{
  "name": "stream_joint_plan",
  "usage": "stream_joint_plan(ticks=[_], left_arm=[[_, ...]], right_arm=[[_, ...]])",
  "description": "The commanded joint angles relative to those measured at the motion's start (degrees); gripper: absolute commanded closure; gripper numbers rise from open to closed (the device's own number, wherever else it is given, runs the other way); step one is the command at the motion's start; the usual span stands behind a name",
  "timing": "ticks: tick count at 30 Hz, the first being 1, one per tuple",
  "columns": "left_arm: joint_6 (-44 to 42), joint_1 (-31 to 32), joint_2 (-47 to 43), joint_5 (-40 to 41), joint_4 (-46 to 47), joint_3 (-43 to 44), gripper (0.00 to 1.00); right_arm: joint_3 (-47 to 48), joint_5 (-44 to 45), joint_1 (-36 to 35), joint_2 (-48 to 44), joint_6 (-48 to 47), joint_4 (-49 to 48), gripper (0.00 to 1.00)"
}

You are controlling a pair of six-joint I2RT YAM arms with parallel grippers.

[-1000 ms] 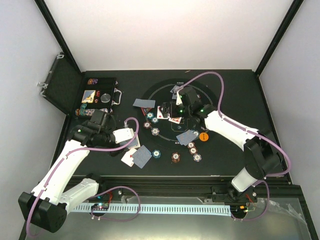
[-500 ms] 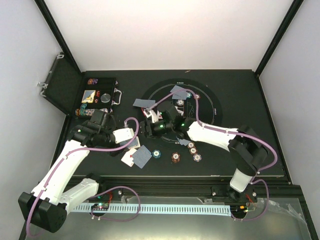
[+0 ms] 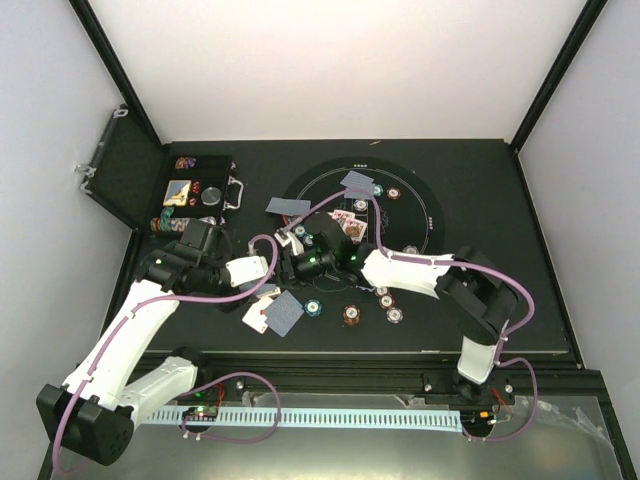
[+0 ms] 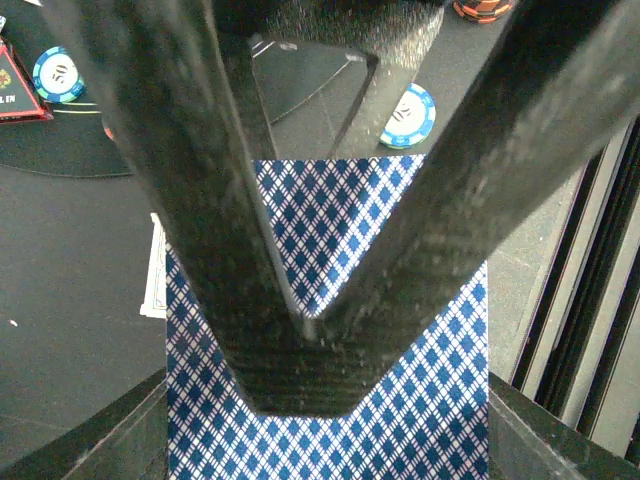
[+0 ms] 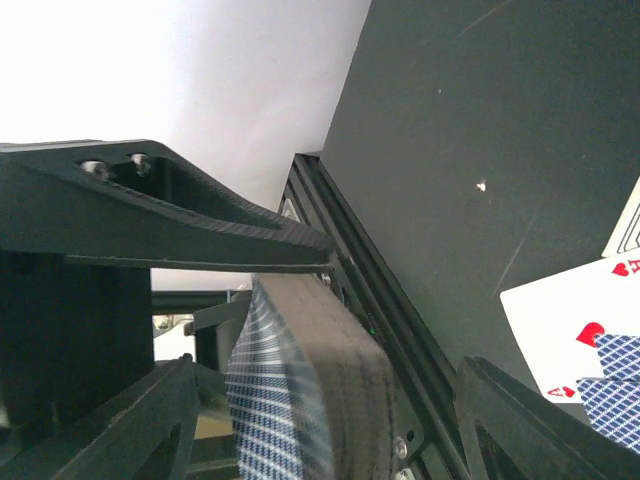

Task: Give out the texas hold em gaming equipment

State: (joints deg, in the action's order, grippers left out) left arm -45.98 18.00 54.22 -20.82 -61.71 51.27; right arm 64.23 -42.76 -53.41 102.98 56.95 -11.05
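Observation:
My left gripper [image 3: 262, 272] is shut on a deck of playing cards [image 3: 250, 270] just left of the mat; in the left wrist view my right gripper's finger crosses over the blue diamond card back [image 4: 420, 400]. My right gripper [image 3: 292, 262] is at the deck's right end. In the right wrist view the deck [image 5: 310, 390] stands edge-on between the spread jaws of that gripper [image 5: 335, 355], with a gap on the right side. Face-up cards [image 3: 345, 222], grey-blue cards [image 3: 357, 181] and striped chips [image 3: 352, 315] lie scattered on the mat.
The open black case [image 3: 130, 180] with its tray of chips [image 3: 200, 185] stands at the back left. The round black mat [image 3: 425, 215] fills the middle. Two cards [image 3: 283, 313] and a teal chip [image 3: 315, 307] lie near the front. A metal rail [image 3: 330, 365] edges the table.
The right arm has swung left from the mat's middle to the deck in my left gripper, uncovering the cards it hid, and its jaws have narrowed. The left arm has stayed put.

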Motion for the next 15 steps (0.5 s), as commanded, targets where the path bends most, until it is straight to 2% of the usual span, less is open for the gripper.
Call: stream_joint_plan(ticks=[1,9,15], left_arm=[[0.5,-0.2,-0.9,-1.4,-0.1,2.4,0.97],[0.4,-0.2,-0.9,-1.3,-0.4,2.8,0.97],[0.3,-0.2,-0.9,-1.3,-0.4,2.8,0.97]], right_arm=[[0.4,-2.0,-0.9,2.5,2.9,-4.2,0.28],[0.5,-2.3,-0.6,5.6,6.3,-7.2,0.36],[-3.0,-2.2,1.7,4.7,7.4,-8.9,0.41]])
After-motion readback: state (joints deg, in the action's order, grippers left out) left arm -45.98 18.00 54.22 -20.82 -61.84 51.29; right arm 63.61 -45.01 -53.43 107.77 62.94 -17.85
